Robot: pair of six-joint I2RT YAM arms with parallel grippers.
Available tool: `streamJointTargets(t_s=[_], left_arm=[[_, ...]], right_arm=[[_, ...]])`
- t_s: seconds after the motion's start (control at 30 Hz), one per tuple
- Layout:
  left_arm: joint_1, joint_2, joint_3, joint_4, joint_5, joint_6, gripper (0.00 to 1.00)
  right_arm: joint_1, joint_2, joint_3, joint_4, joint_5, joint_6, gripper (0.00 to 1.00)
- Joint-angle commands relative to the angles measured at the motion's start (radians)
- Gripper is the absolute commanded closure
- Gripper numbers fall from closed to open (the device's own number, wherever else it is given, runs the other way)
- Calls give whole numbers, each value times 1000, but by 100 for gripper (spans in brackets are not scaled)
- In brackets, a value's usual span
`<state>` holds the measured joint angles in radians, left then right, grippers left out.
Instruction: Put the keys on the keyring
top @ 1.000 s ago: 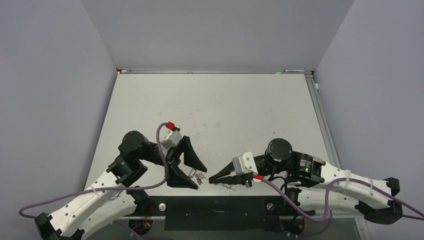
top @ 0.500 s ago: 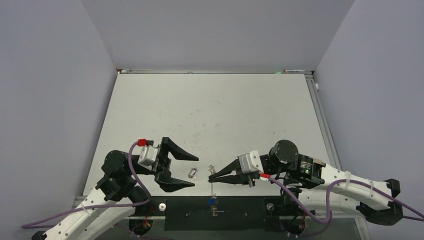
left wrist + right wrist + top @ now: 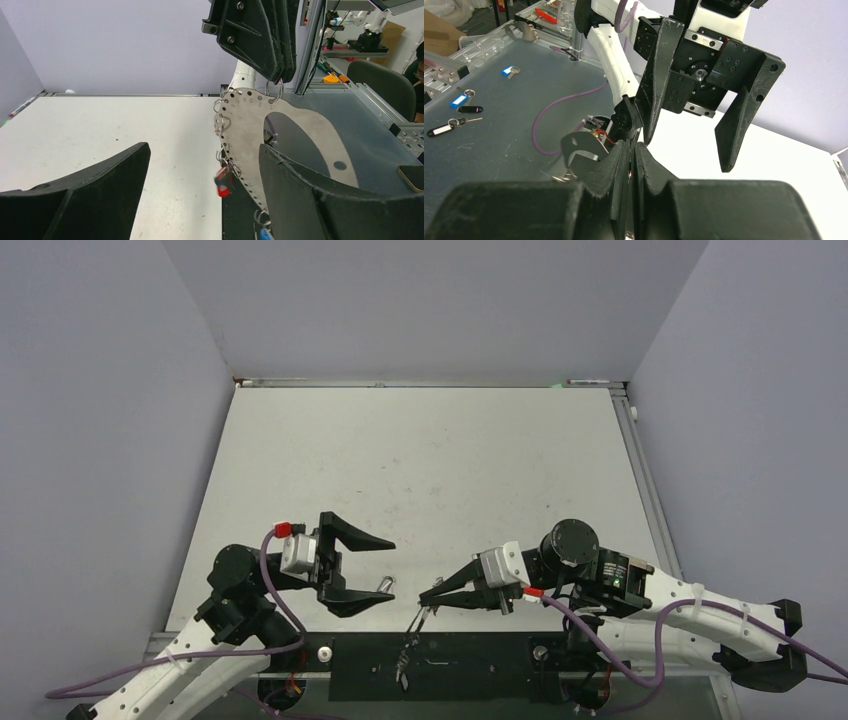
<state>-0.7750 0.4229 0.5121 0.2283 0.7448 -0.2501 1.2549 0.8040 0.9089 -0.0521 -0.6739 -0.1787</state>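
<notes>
The keyring [image 3: 409, 638] [image 3: 245, 125] is a thin silvery plate-like loop with small rings along its rim and a red tag [image 3: 222, 183]. It hangs from my right gripper [image 3: 424, 596] [image 3: 276, 75] [image 3: 631, 146], which is shut on its top, and dangles over the table's near edge. My left gripper [image 3: 383, 568] [image 3: 202, 150] [image 3: 686, 152] is open, facing the keyring at a short distance and holding nothing. A small silvery bit, apparently the keys [image 3: 384, 585], lies on the table by the left gripper's lower finger. The keys are not visible in the wrist views.
The black strip of the table's near edge [image 3: 480, 662] runs between the two arm bases. Grey walls stand on the left, the right and at the back. Off the table there is a grey bench with loose tagged keys [image 3: 459, 101] and a chair [image 3: 382, 87].
My left gripper opened, moved a little toward the back of the table. The keyring in my right gripper now hangs lower, over the near edge.
</notes>
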Motion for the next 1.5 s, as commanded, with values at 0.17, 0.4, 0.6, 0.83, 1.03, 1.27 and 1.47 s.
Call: streamJointTargets(t_s=[0.17,0.4,0.6,0.83,1.03,1.27,1.47], left_arm=[[10,-38,19,53,-51,-60,8],[8,-39,97,-135,-281,-116,6],[9,-17,137,-217,-331,-96,5],[9,-65,123,-282,-185,87,4],[10,-91,64,-170,-21,147,4],[10,-43,93,-166,59,206,1],[10,39,112,-133,86,194,14]], right_arm=[[-11,7,37,75,29,5,95],[-8,33,16,130,199,62,95],[-8,48,-5,188,314,85,95],[-8,50,-1,158,203,66,95],[-9,58,60,58,35,40,95],[-10,63,122,-67,-60,0,95],[-13,66,147,-112,-101,-26,95]])
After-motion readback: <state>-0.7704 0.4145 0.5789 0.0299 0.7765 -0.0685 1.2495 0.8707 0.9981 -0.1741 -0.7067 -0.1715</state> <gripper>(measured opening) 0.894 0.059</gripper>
